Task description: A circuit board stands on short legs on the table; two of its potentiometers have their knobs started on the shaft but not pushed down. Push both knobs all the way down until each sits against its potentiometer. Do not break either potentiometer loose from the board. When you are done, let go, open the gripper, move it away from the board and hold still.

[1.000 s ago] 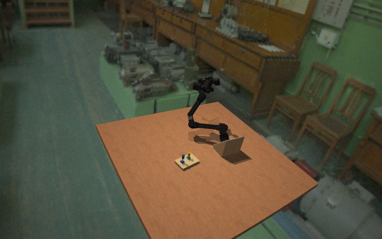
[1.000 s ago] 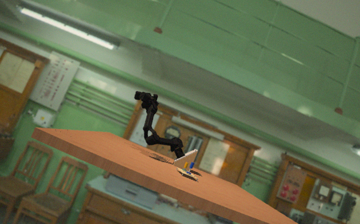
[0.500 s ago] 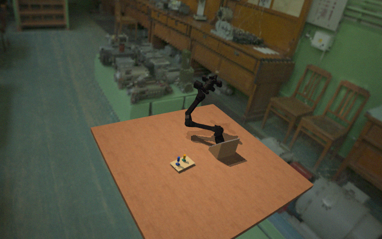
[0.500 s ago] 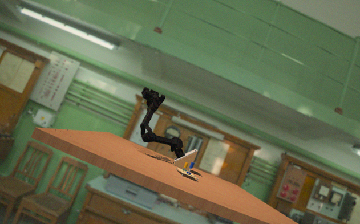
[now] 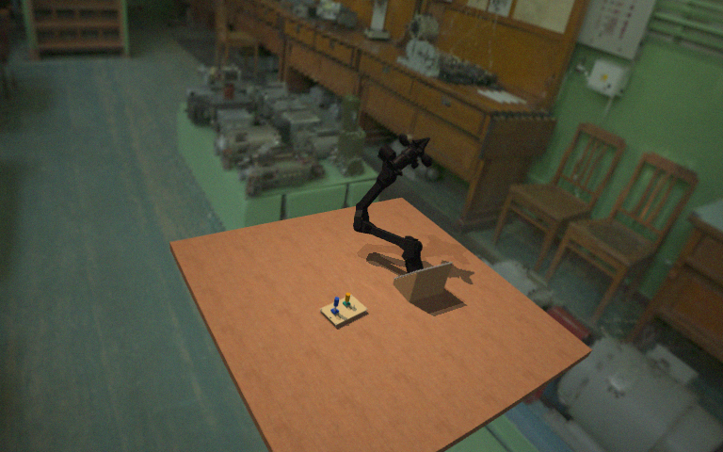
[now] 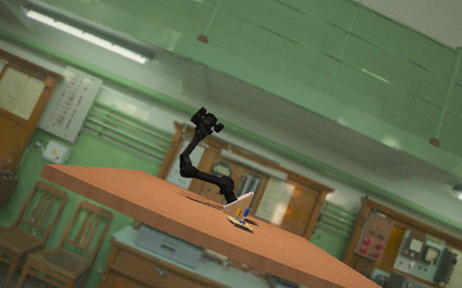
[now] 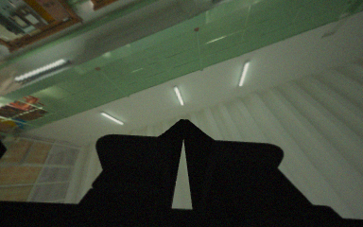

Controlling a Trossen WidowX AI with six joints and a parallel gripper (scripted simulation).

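The pale circuit board (image 5: 345, 317) stands on the table (image 5: 277, 362) (image 6: 287, 255) in front of the arm. A blue knob (image 5: 336, 301) (image 6: 246, 211) stands above its blue potentiometer (image 5: 334, 311), with a gap of shaft between them. An orange knob (image 5: 347, 296) (image 6: 238, 212) stands above a green potentiometer (image 5: 346, 303); whether a gap is left there is too small to tell. My gripper (image 5: 426, 140) (image 7: 183, 123) is shut and empty, its fingertips touching in the wrist view. It is raised high over the far side of the table, well away from the board, pointing upward.
A thin tilted panel (image 5: 426, 283) (image 6: 238, 203) stands on the table between the arm's base and the board's right side, casting a shadow. The table's far edge lies beyond the arm. The wrist view shows the ceiling and walls.
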